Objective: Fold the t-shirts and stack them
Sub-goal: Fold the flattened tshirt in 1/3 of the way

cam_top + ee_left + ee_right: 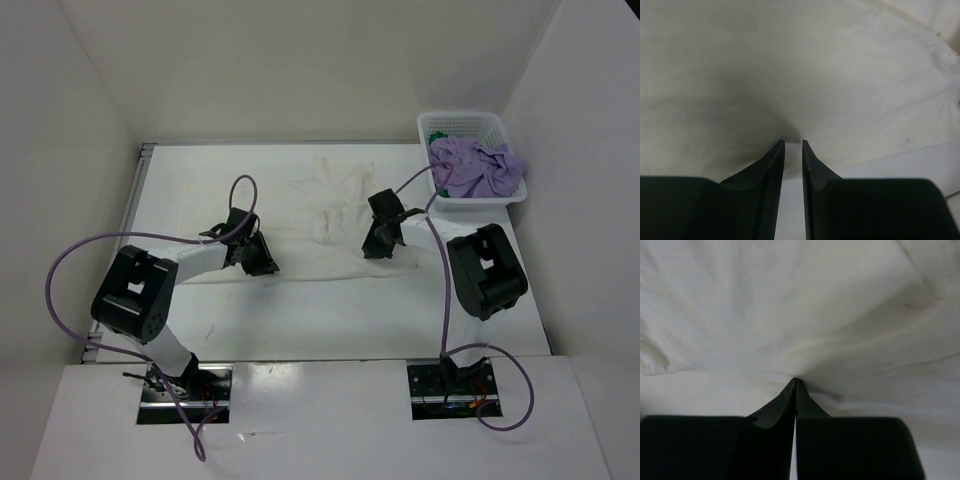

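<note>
Both pincers were down on the near hem of the same shirt. The left pincer [792, 144] had its two black fingers drawn in narrow with a slim gap, and the cloth lay flat beneath the tips, with nothing pinched between them. The right pincer [795, 381] was clamped fully together, with creases fanning out from its tips.

The shirt itself was a soft plain white short-sleeved t-shirt [330, 215], lying spread but rumpled across the middle of the smooth white bench [300, 320].

I counted three shirts in all. The other two sat in the one white plastic lattice basket [465, 118] at the far right corner: a crumpled lilac-purple t-shirt [478, 168] heaped on top, spilling over the rim, and just a sliver of a bright green t-shirt [437, 139] peeking out under it.
</note>
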Robot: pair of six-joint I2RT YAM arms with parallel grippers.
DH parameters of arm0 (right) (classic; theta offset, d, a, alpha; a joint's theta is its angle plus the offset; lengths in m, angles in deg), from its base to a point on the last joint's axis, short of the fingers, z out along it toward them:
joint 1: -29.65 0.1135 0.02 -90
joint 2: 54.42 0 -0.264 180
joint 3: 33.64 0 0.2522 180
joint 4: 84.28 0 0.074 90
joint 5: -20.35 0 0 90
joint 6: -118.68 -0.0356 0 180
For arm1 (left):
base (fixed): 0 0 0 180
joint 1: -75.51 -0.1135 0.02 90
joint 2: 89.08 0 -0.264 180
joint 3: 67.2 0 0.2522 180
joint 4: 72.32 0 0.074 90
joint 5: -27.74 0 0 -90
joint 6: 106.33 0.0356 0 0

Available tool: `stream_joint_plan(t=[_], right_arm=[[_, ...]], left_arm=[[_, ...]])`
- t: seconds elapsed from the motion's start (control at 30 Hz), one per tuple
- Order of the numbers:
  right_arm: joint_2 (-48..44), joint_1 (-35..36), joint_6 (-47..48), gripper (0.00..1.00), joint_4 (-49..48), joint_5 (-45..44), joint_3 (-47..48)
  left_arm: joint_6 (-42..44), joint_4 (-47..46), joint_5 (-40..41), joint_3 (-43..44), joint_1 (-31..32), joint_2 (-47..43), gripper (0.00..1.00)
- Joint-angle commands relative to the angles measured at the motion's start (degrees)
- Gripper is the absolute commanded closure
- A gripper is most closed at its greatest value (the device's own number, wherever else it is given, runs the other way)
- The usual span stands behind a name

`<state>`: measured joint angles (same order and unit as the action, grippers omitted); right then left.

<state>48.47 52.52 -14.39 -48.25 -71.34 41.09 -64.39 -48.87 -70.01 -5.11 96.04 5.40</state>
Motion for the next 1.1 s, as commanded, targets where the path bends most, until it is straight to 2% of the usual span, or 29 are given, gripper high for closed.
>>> stream_joint_plan(t=[0.0,0.23,0.3,0.43,0.5,0.53,0.6,0.67,0.73,0.83,0.97,1.07], right_arm=[[-3.12,-1.60,-2.18,0.97,4.63,-4.72,-6.90],[-15.51,-2.83,-6.50,0.97,7.44,-1.38,-18.76],[-20.43,-2.83,-8.08,0.97,7.97,0.10,-20.01],[-22.82,-2.83,-9.31,0.96,9.20,2.13,-20.02],[-23.87,-2.83,-8.53,0.92,9.82,2.75,-17.92],[-23.88,-3.62,-7.30,0.87,10.34,2.75,-14.34],[-23.88,-4.24,-5.89,0.84,11.14,3.27,-7.12],[-21.26,-4.24,-3.35,0.84,10.44,4.58,-0.63],[-18.97,-4.24,-0.97,0.88,7.02,6.26,2.47],[-13.17,-4.24,1.92,0.94,4.73,8.37,8.63],[-8.07,-4.24,5.62,0.94,4.72,7.76,15.04],[-6.39,-4.24,7.21,0.93,3.67,8.45,16.20]], left_arm=[[-1.17,1.11,-2.70,-5.17,-0.58,-1.30,0.72],[-3.63,3.75,-10.69,-16.07,-2.17,-10.87,0.68],[-4.24,6.46,-12.37,-18.18,-2.77,-13.43,0.66],[-3.19,11.31,-12.99,-18.11,-4.98,-22.12,0.64],[-2.40,13.33,-12.99,-14.08,-4.98,-22.76,0.62],[-1.18,14.03,-12.99,-9.45,-5.50,-22.76,0.62],[0.58,15.44,-10.55,-3.72,-6.20,-22.76,0.62],[3.66,14.66,-6.85,4.08,-8.22,-21.37,0.62],[4.99,11.16,-6.31,7.81,-13.57,-18.73,0.69],[5.51,7.37,-3.00,14.40,-19.82,-10.56,0.72],[7.62,5.86,2.10,23.19,-24.39,2.69,0.71],[7.62,4.46,7.45,29.17,-27.03,8.52,0.67]])
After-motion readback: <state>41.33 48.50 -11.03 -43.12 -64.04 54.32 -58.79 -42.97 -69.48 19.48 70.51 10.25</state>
